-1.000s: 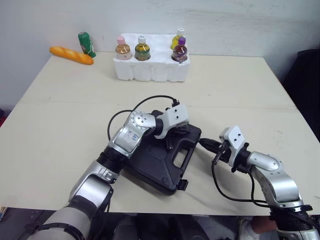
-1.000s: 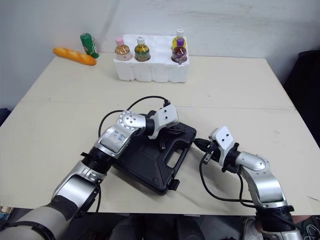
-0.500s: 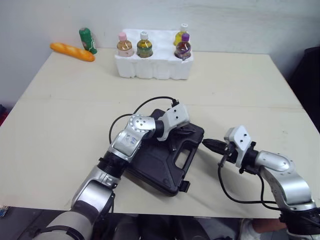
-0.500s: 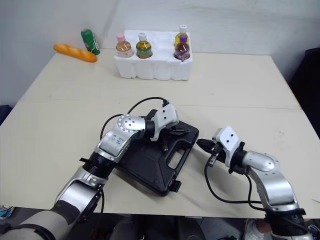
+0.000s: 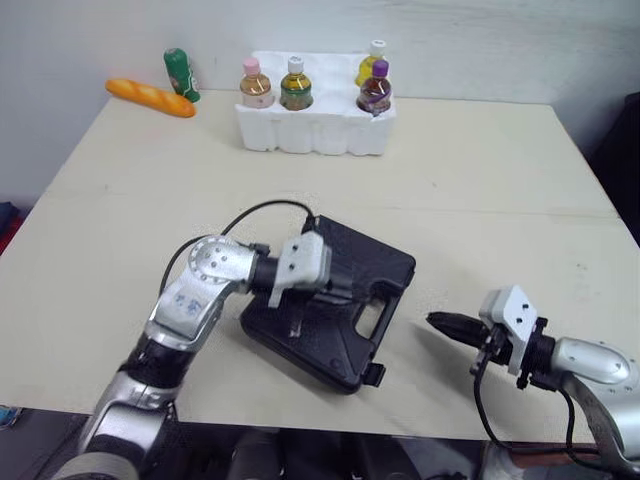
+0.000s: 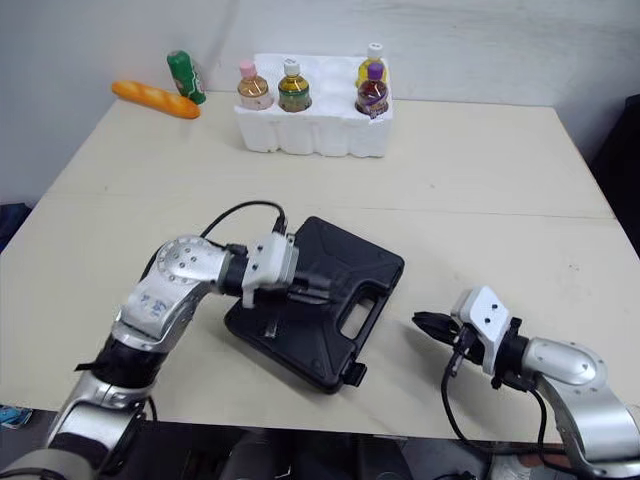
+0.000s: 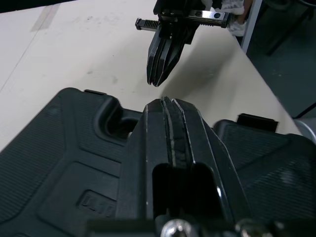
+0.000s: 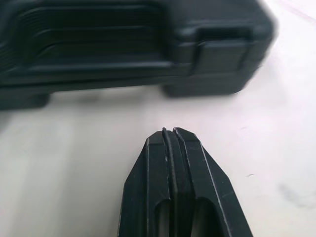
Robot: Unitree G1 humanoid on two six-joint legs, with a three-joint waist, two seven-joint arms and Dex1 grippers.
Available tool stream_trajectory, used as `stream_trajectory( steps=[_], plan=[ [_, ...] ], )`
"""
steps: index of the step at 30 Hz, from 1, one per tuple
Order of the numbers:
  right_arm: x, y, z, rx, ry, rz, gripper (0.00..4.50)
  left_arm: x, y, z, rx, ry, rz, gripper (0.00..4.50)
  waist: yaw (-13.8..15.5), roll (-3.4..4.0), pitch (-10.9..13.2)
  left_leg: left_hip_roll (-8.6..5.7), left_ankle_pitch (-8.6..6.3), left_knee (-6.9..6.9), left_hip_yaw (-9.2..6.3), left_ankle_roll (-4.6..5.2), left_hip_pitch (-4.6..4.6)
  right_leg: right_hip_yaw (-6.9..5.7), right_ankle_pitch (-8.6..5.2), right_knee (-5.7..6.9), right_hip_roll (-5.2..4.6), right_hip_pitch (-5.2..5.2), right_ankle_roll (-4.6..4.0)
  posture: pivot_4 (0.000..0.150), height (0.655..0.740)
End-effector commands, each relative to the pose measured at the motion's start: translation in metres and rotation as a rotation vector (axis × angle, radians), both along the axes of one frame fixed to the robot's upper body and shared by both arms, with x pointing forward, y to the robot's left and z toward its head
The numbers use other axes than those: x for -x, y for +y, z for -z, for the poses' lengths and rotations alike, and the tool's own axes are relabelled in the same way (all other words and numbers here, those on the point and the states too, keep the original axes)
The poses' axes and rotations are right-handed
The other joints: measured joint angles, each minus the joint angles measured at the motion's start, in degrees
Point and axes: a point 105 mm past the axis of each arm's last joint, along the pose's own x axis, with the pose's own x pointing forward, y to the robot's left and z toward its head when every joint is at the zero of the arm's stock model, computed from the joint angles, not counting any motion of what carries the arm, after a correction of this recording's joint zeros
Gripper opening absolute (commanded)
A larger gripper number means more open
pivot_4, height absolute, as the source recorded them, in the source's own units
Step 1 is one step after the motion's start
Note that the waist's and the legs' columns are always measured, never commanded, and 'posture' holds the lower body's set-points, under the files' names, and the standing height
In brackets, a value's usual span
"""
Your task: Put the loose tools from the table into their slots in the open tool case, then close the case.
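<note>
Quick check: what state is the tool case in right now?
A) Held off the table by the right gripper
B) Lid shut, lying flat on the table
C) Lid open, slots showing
B: the black tool case lies flat on the table with its lid down. The left gripper is over the lid, and the right gripper is apart from the case.

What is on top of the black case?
The left gripper, fingers shut, sits over the lid of the black case. The case is closed, so whatever is inside is hidden by the lid.
</note>
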Motion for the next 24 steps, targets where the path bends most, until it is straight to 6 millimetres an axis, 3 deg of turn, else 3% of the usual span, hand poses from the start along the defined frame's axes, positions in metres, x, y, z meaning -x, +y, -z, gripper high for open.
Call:
stream_trajectory(
  steps=[1, 6, 8, 12, 19, 24],
  plan=[
    [0.012, 0.010, -0.009, 0.004, -0.036, -0.106, 0.00, 0.016, 0.001, 0.002, 0.008, 0.008, 0.043, 0.04, 0.0, -0.02, 0.0, -0.02, 0.02, 0.02, 0.00, 0.04, 0.01, 0.01, 0.03, -0.01, -0.01, 0.03, 0.04, 0.150, 0.7378],
    [0.028, 0.021, -0.002, -0.024, 0.033, -0.182, 0.00, 0.030, 0.007, 0.025, -0.087, 0.012, 0.058, 0.04, 0.0, -0.03, 0.0, -0.05, 0.03, -0.02, 0.00, 0.10, 0.17, 0.07, 0.08, 0.01, -0.04, 0.16, 0.05, 0.150, 0.7378],
    [0.034, 0.027, 0.001, -0.036, 0.041, -0.214, 0.00, 0.029, 0.007, 0.031, -0.097, 0.049, 0.017, 0.04, 0.0, -0.03, 0.0, -0.05, 0.03, -0.05, 0.01, 0.10, 0.19, 0.10, 0.08, -0.01, -0.05, 0.18, 0.05, 0.150, 0.7378],
    [0.042, 0.040, 0.007, -0.056, 0.081, -0.273, 0.00, 0.028, 0.017, 0.061, -0.226, 0.061, -0.010, 0.04, -0.1, -0.05, 0.0, -0.05, 0.02, -0.08, 0.04, 0.12, 0.35, 0.16, 0.08, -0.01, -0.05, 0.30, 0.05, 0.150, 0.7378],
    [0.051, 0.044, 0.020, 0.014, 0.113, -0.358, 0.00, 0.026, 0.026, 0.084, -0.292, 0.121, -0.112, 0.04, -0.2, -0.07, 0.0, -0.03, -0.50, -0.30, 0.12, 0.56, 1.43, 0.21, 0.06, -0.38, -0.13, 1.46, -0.02, 0.150, 0.7378],
    [0.047, 0.059, 0.020, -0.039, 0.108, -0.362, 0.00, 0.029, 0.039, 0.102, -0.384, 0.125, -0.118, 0.04, -0.7, -0.09, -0.4, 0.09, -0.63, -0.55, 0.10, 0.50, 1.83, 0.11, 0.06, -0.84, -0.13, 2.07, -0.23, 0.150, 0.7378]
  ],
)
